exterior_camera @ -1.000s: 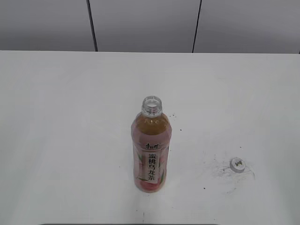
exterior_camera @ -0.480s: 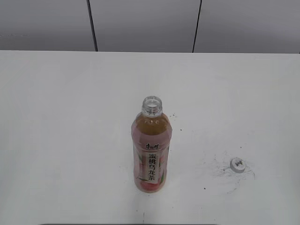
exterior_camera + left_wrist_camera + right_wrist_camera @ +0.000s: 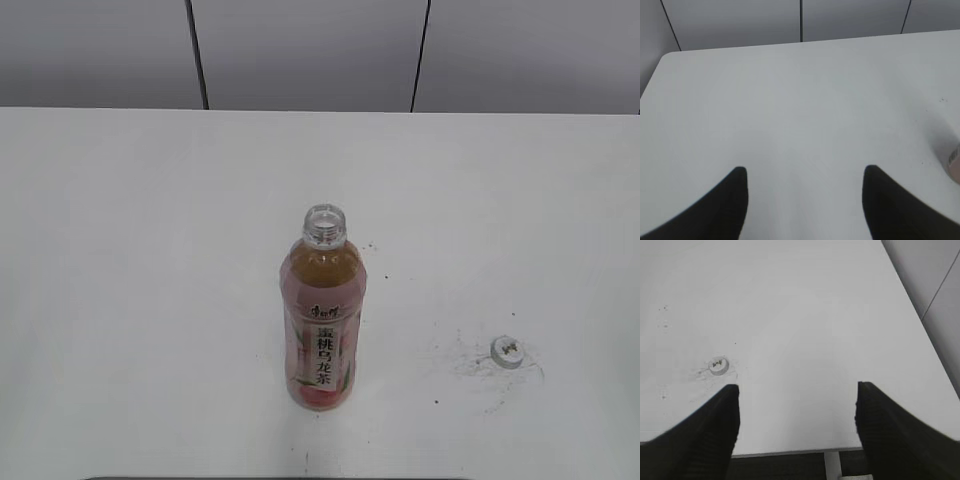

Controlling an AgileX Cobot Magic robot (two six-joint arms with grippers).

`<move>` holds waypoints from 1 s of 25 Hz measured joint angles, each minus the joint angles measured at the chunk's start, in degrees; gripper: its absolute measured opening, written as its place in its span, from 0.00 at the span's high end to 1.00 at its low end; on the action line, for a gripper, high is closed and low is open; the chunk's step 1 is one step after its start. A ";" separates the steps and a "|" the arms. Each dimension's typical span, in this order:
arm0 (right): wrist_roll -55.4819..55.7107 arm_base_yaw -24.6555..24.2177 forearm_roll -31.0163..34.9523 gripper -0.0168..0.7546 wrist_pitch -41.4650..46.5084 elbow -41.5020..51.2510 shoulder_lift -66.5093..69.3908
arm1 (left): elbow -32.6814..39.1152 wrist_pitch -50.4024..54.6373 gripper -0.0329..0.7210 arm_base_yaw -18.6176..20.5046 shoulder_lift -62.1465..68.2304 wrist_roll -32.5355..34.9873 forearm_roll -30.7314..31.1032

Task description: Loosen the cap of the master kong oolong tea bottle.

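The clear plastic amber-tea bottle [image 3: 322,320], its pink-and-white label bearing dark vertical Chinese characters, stands upright and uncapped on the white table [image 3: 150,250]. Its small white cap [image 3: 508,351] lies well apart, logo up. My left claw [image 3: 804,172] and right claw [image 3: 797,392] both gape, empty.

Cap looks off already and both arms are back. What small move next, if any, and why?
Probably none beyond holding both arms back: the job looks done. The master kong oolong tea bottle stands upright with its neck open, and the cap lies on the table to its right, apart from it. The left gripper and right gripper have their jaws spread and empty over bare table.
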 joint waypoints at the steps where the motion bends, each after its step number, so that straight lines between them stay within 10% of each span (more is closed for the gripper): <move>1: 0.00 0.88 0.00 0.27 -0.06 0.00 0.00 | 0.00 0.00 0.38 -0.07 0.00 0.00 0.00; 25: 0.00 2.40 0.08 0.27 -0.10 0.00 0.00 | 0.00 0.00 0.38 0.83 0.00 0.03 0.00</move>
